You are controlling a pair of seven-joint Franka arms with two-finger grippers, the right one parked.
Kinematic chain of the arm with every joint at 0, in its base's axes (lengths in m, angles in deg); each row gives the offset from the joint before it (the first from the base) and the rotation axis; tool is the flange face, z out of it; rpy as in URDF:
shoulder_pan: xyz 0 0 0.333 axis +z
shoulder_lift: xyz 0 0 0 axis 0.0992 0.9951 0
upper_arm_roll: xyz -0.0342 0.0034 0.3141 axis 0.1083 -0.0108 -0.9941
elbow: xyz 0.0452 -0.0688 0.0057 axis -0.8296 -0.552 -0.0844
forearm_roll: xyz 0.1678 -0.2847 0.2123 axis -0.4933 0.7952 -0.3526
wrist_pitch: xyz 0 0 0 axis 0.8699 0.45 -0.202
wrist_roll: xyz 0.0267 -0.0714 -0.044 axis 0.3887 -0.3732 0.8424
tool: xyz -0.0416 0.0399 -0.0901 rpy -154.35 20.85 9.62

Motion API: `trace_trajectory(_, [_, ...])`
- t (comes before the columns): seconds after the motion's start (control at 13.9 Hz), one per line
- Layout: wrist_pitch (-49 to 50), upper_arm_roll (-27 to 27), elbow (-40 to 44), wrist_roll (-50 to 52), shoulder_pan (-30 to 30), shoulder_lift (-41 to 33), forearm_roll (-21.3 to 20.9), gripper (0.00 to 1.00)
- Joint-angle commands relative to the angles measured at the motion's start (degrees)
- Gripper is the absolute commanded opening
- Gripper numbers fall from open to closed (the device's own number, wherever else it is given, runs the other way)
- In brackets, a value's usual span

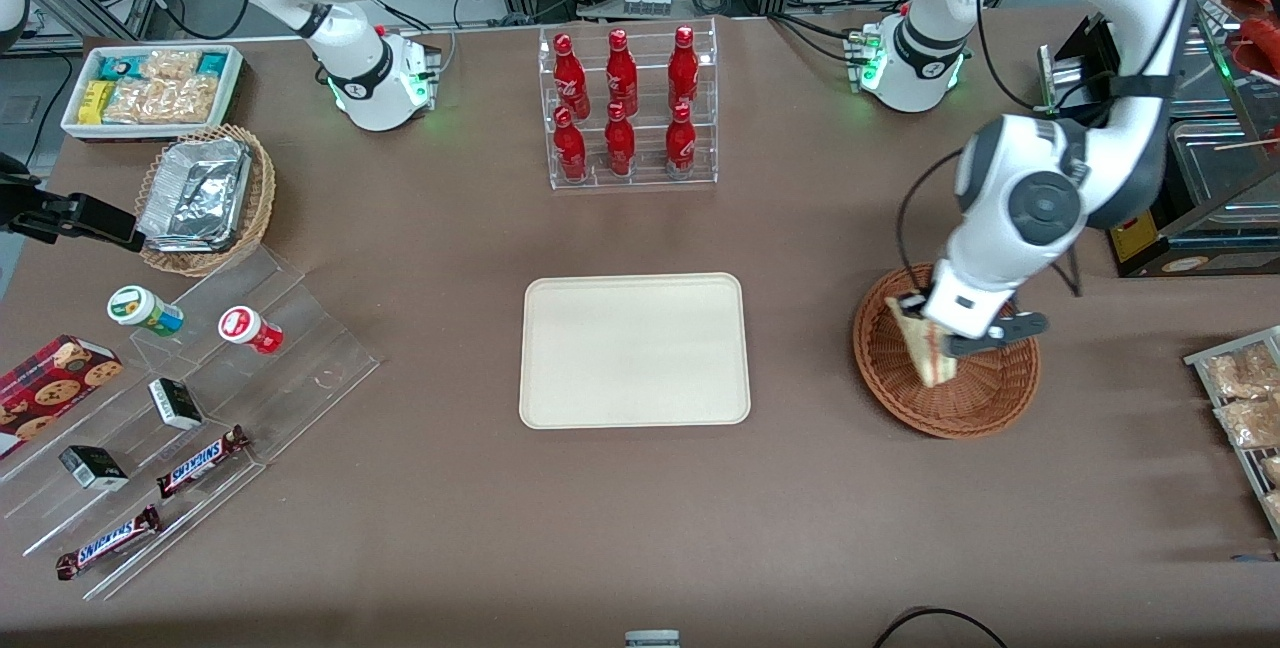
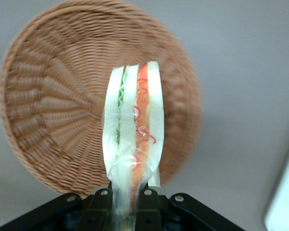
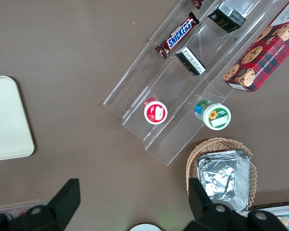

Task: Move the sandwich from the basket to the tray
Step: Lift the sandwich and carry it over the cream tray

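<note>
My left gripper (image 1: 942, 335) is shut on the sandwich (image 1: 922, 348), a clear-wrapped wedge of white bread with red and green layers. It holds the wedge over the round reddish-brown basket (image 1: 985, 398), at the part of the basket closest to the tray. In the left wrist view the sandwich (image 2: 132, 130) sticks out from between the black fingers (image 2: 100, 202), with the gripper (image 2: 127, 199) clamped on its wrapped end and the basket (image 2: 53, 110) beneath. The cream tray (image 1: 634, 349) lies bare at mid-table, beside the basket toward the parked arm's end.
A clear rack of red bottles (image 1: 630, 108) stands farther from the front camera than the tray. Toward the parked arm's end are a stepped clear display with snacks (image 1: 200, 398), a lighter wicker basket of foil trays (image 1: 205, 198) and a white snack bin (image 1: 150, 88). Packets on a rack (image 1: 1240, 398) lie past the basket.
</note>
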Motion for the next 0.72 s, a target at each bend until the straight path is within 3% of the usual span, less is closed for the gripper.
trace_trajectory(0.0, [1.59,0.26,3.51,0.1,-4.85,1.35,-0.35,0.0])
trace_trajectory(0.29, [2.91,0.44,11.5,-2.97,-12.75,6.87,0.09,0.0])
trace_trajectory(0.65, [8.09,0.44,28.89,1.41,-19.62,19.79,0.98,0.0])
